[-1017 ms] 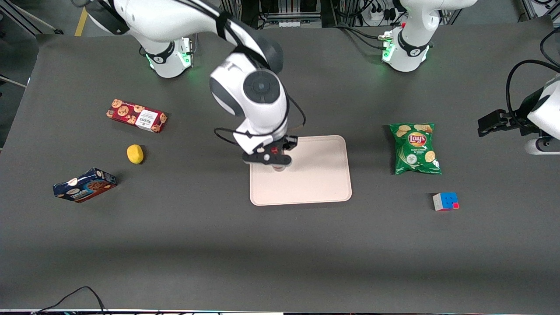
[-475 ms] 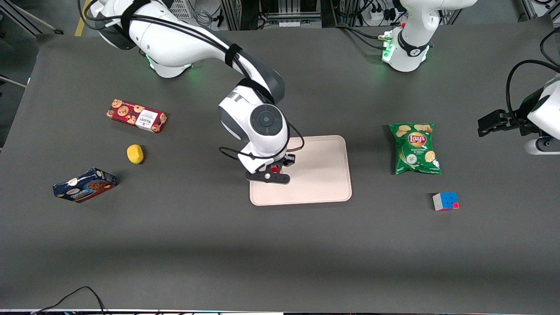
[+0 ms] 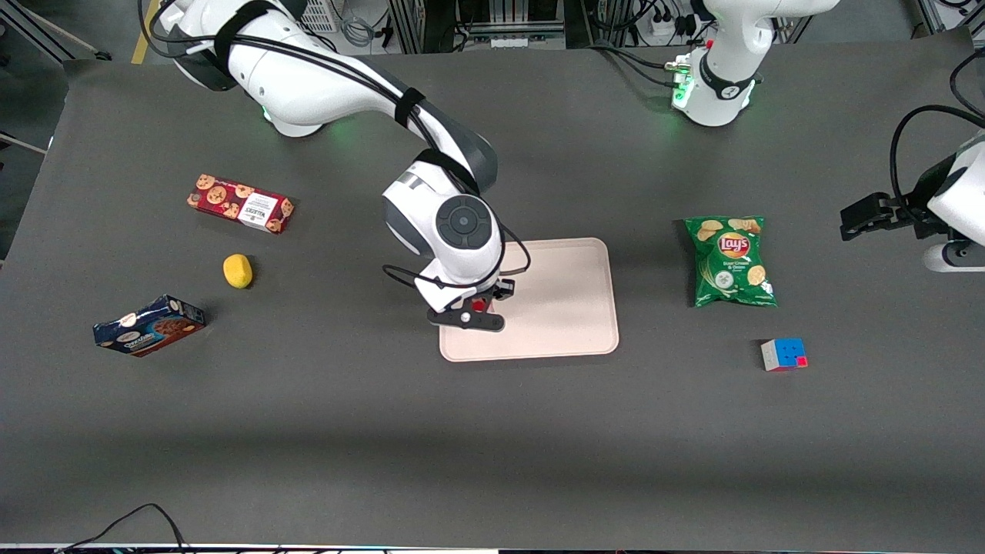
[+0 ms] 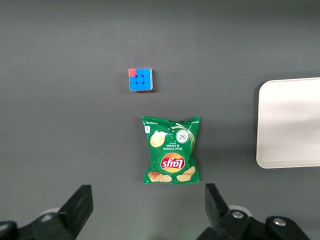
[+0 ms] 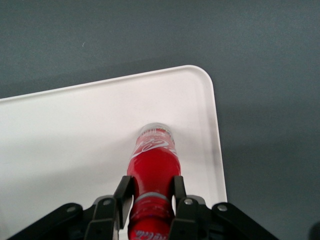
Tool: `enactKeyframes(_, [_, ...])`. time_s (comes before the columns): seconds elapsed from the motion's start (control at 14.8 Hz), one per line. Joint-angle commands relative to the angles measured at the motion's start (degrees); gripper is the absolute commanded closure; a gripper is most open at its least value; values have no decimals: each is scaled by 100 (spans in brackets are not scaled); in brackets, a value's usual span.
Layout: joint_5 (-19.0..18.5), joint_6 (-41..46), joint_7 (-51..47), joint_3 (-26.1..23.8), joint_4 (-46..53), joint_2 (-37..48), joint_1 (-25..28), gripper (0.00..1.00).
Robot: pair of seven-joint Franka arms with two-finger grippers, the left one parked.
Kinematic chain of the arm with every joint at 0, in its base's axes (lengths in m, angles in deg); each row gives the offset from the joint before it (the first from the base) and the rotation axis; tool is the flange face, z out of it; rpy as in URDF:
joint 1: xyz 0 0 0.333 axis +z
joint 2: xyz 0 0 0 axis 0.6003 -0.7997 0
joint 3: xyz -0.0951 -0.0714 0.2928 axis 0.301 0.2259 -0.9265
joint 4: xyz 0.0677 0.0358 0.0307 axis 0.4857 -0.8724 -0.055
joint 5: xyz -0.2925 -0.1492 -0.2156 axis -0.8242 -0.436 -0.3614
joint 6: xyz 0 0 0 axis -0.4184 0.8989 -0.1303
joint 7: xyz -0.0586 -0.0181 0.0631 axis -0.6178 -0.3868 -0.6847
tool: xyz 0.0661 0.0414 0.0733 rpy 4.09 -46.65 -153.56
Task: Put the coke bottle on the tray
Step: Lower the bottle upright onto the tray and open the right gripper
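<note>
The right wrist view shows the black two-finger gripper (image 5: 149,192) with its fingers clamped on the neck of the small red plastic coke bottle (image 5: 151,170), whose clear base meets the flat pinkish-beige tray (image 5: 65,130) near a rounded corner. In the front view, centre frame, the bottle (image 3: 479,305) is mostly hidden under the gripper (image 3: 477,308), by the tray's (image 3: 565,296) edge toward the working arm's end of the dark bench (image 3: 492,431).

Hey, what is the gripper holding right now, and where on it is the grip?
The gripper holds the coke bottle by its neck, just below the cap, above the tray.
</note>
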Motion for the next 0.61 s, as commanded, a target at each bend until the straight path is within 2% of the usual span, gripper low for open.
enactKeyframes(0.0, [-153, -68, -97, -29, -24, 43, -17, 52])
enactKeyframes(0.07, [-162, -76, -98, -20, -24, 43, -17, 28])
enactKeyframes(0.14, [-153, -102, -124, -20, -24, 43, -17, 11])
enactKeyframes(0.2, [-162, -103, -150, -20, -15, 52, -17, 0])
enactKeyframes(0.54, [-74, -42, -80, -55, -15, 621, -316, 0])
